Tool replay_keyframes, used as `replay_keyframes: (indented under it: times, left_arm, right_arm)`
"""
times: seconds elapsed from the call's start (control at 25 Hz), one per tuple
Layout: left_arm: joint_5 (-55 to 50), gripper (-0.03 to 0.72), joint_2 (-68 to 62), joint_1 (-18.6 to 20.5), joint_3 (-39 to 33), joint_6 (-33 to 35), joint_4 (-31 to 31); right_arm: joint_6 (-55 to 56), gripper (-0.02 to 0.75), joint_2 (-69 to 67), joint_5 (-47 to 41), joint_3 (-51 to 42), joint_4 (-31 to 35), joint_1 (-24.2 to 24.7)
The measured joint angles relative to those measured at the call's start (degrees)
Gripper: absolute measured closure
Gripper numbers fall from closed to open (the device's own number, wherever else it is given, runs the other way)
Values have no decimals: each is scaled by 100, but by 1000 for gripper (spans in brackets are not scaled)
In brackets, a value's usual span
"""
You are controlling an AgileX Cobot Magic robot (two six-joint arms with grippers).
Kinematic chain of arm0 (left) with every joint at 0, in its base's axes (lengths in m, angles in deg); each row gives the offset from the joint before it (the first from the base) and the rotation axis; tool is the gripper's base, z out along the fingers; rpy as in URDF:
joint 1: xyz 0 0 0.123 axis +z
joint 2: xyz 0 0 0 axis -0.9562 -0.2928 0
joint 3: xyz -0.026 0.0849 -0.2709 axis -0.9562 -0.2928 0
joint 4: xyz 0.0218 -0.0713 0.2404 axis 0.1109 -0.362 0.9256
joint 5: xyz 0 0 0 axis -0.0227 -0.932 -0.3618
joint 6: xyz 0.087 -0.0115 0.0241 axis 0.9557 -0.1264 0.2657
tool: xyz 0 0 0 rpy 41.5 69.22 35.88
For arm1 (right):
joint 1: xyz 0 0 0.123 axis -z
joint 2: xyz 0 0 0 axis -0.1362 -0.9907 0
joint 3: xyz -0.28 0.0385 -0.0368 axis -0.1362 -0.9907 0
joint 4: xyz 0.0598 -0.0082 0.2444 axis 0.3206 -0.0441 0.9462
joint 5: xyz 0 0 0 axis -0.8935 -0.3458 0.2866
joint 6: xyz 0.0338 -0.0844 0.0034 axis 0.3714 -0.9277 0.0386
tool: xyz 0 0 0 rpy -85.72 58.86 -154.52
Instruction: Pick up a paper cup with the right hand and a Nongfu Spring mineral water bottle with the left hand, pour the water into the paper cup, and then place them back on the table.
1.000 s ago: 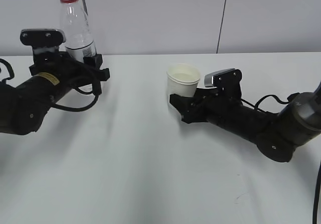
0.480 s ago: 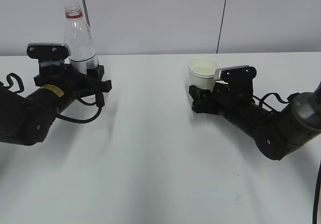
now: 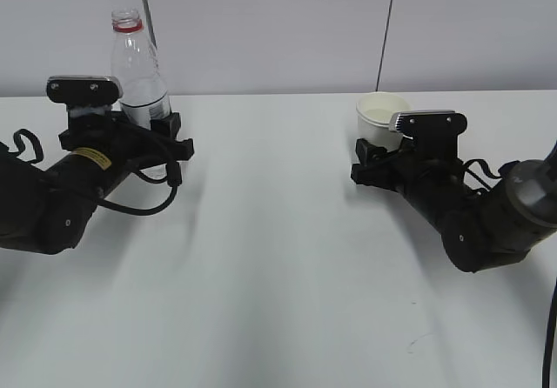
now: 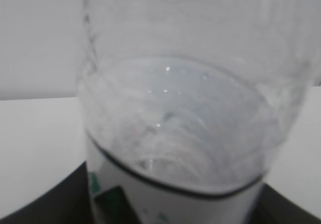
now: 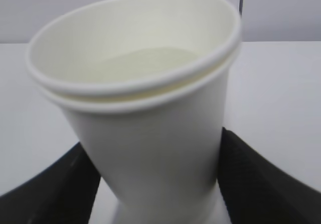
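The Nongfu Spring mineral water bottle (image 3: 139, 66) stands upright at the far left, uncapped, with some water low inside. My left gripper (image 3: 159, 129) is shut around its label; the bottle fills the left wrist view (image 4: 175, 133) between the gripper's (image 4: 175, 206) dark fingers. The paper cup (image 3: 379, 117) is at the right, low over or on the table (image 3: 278, 231); I cannot tell which. My right gripper (image 3: 374, 155) is shut on its lower part. In the right wrist view the cup (image 5: 150, 128) leans a little between the gripper's (image 5: 155, 184) fingers and holds water (image 5: 145, 63).
A small dark scuff mark (image 3: 418, 340) lies near the table's front right. A grey wall stands close behind the table's far edge. Black cables loop beside both arms.
My right gripper has carried the cup to the right. The left gripper lowered the bottle slightly early on, then stayed still.
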Motion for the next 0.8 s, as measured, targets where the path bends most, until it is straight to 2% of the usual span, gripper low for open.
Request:
replay_keyframes:
  times: [0.8]
  left_arm:
    - [65,284,0,0,0,225,0]
  right_arm:
    - [-12,219,-173,-14,66,25,0]
